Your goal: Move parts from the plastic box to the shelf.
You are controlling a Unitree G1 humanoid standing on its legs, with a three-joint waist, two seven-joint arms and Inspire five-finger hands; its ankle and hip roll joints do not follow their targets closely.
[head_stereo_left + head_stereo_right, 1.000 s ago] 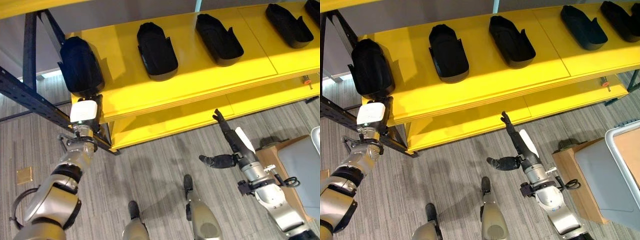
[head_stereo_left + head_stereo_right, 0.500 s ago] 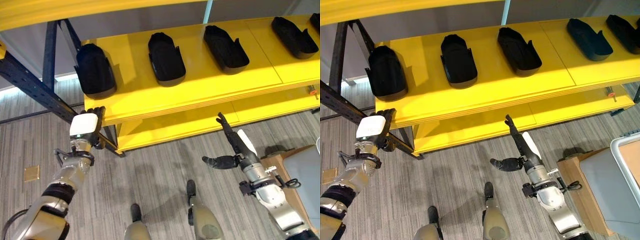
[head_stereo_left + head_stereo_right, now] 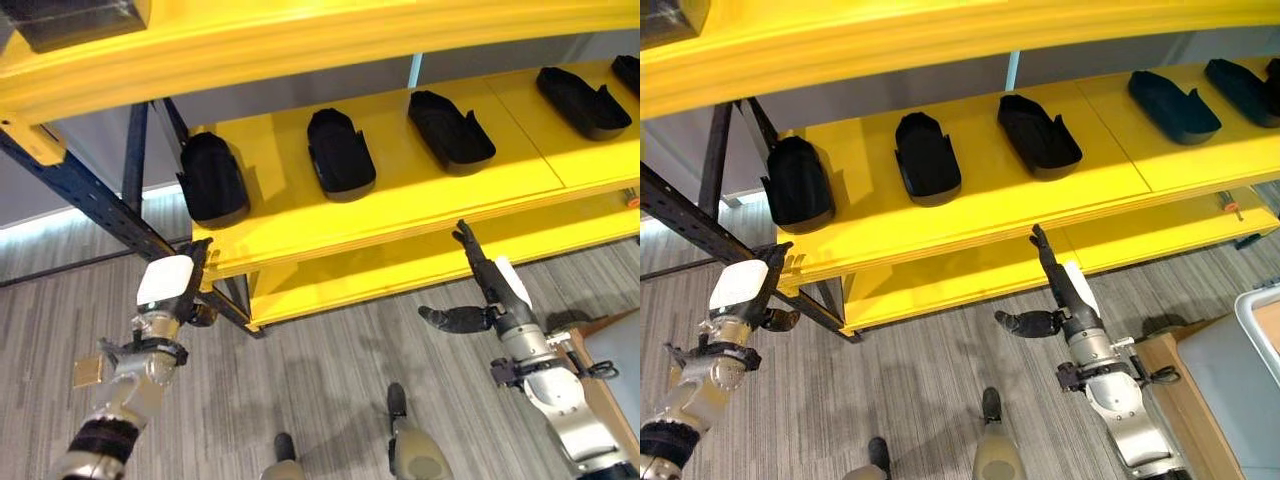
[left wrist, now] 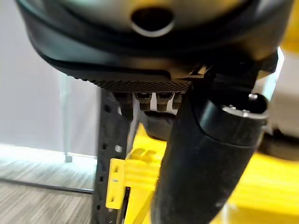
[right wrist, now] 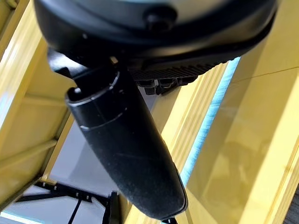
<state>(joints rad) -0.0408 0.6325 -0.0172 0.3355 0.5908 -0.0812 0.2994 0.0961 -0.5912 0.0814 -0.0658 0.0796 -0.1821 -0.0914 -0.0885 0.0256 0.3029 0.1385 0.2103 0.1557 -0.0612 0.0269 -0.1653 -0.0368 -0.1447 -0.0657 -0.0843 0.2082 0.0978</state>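
Note:
Several black shell-shaped parts lie in a row on the yellow shelf [image 3: 400,200]; the leftmost part [image 3: 212,180] sits near the shelf's left end, with others [image 3: 341,154] [image 3: 450,131] to its right. My left hand [image 3: 170,288], with a white cover, hangs below and in front of the shelf's left corner, open and empty, apart from the leftmost part. My right hand [image 3: 492,285] is open before the lower shelf board, fingers straight and pointing up, thumb out to the side, holding nothing. The grey plastic box [image 3: 1230,370] shows at the lower right.
A dark perforated upright post [image 3: 80,190] slants past my left hand. An upper yellow shelf beam [image 3: 300,40] crosses the top, with a dark box [image 3: 70,15] on it. A lower yellow shelf board [image 3: 400,265] lies near the floor. A wooden stand [image 3: 1170,400] holds the plastic box.
The camera has moved, bringing the upper beam into view. My left hand has moved up and away from the leftmost part, which stays on the shelf. The right hand keeps its pose.

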